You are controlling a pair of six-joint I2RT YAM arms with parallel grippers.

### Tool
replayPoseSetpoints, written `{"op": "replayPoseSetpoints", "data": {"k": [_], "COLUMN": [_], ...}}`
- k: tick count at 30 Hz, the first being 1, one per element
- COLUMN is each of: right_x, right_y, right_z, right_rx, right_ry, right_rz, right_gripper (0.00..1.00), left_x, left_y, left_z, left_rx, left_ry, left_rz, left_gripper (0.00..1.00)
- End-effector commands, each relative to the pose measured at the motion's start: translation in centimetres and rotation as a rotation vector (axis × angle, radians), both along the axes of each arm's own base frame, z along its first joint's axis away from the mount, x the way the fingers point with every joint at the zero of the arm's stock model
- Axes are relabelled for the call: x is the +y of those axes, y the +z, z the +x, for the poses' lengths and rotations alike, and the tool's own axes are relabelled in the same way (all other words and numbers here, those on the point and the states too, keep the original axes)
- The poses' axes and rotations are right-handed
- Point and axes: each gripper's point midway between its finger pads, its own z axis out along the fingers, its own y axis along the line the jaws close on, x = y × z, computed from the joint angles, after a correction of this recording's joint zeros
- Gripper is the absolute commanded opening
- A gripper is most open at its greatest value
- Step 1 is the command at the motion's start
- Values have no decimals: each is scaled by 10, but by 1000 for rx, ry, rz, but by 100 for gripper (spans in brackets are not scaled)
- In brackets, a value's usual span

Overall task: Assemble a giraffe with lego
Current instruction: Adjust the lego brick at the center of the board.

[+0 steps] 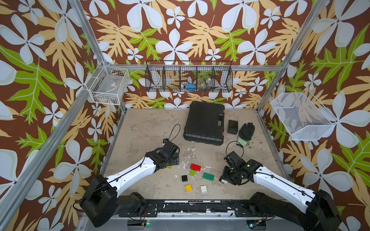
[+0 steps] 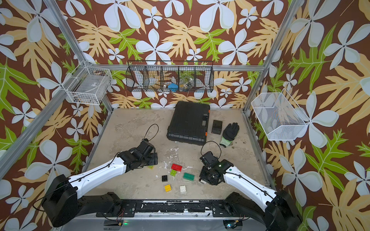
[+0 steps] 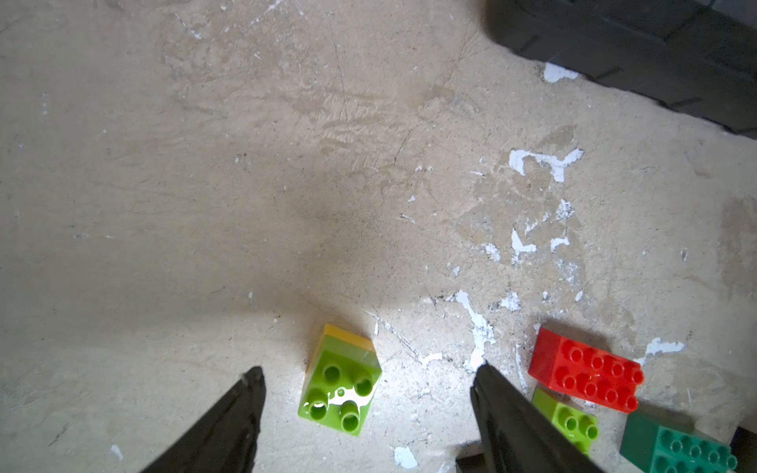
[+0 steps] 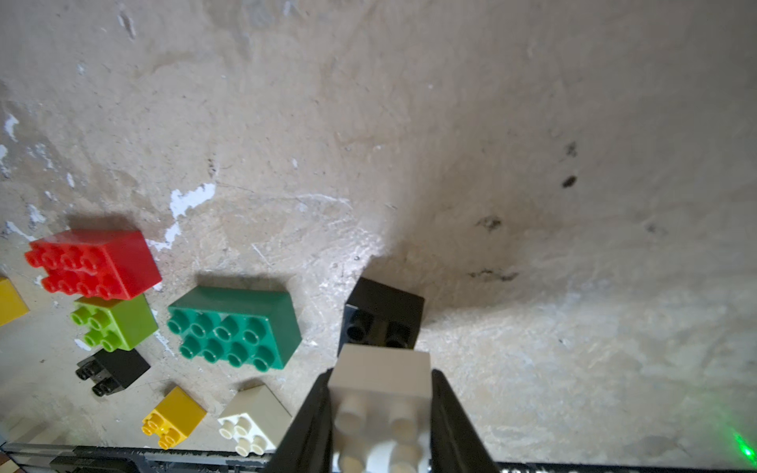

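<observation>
**No giraffe yet, and I can see two ways this gets messy**

There's no giraffe to speak of yet, just lego spread over the front middle of the worktop (image 1: pixel 150 130), between the two arms. Two little starts exist.

One is a lime-on-yellow stack (image 3: pixel 340 385) standing on the worktop. The left gripper (image 3: pixel 368 368) hangs over it with its jaws wide open either side, touching nothing.

The other is at the right gripper (image 4: pixel 381 374), which is clamped tight on a white brick (image 4: pixel 381 393). A black brick (image 4: pixel 383 307) sits right against the far end of it. Its studs show at the seam, so I can't tell if those two are clicked together or just touching.

The loose ones are a red brick (image 1: pixel 195 167), a lime brick (image 1: pixel 192 172) just beside it, a dark green brick (image 1: pixel 208 176), a spare black brick (image 1: pixel 184 178), a yellow brick (image 1: pixel 188 188) and a spare white brick (image 1: pixel 203 188).

My worries:
- **Left side:** the stack sits skewed to the left gripper's jaws. If they close like that, I reckon they catch corners instead of flat faces, and the stack twists or squirts out.
- **Neighbours:** in the left wrist view one jaw is right next to the lime brick and the red brick, so a sloppy move could shove both.
- **Right side:** if the white and black bricks aren't seated, any push that's off-square probably skids the black brick away or tips it.

The black case (image 1: pixel 204 122) and the glove (image 1: pixel 246 132) are well apart at the back, so no trouble there.
</observation>
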Motion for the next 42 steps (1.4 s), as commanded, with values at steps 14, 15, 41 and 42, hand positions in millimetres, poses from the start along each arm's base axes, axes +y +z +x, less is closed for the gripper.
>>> {"op": "replayPoseSetpoints", "data": {"k": [14,15,41,42], "right_x": [11,11,37,39], "right_y": [-10,-10,19,19], "right_z": [20,25,36,38], "right_rx": [-43,-55,-152,-157], "right_ry": [-19,-7,323,324], "right_rz": [-6,-13,-91,-91], "right_gripper": [13,13,16,16], "left_x": [6,7,16,16], "left_y": [2,2,-3,-2], "left_z": [1,1,-16,-17], "left_rx": [-15,-16,-11,-8], "left_ry": [-26,-25,-22,-23], "left_rz": [53,54,29,25], "left_gripper": [83,83,83,83]}}
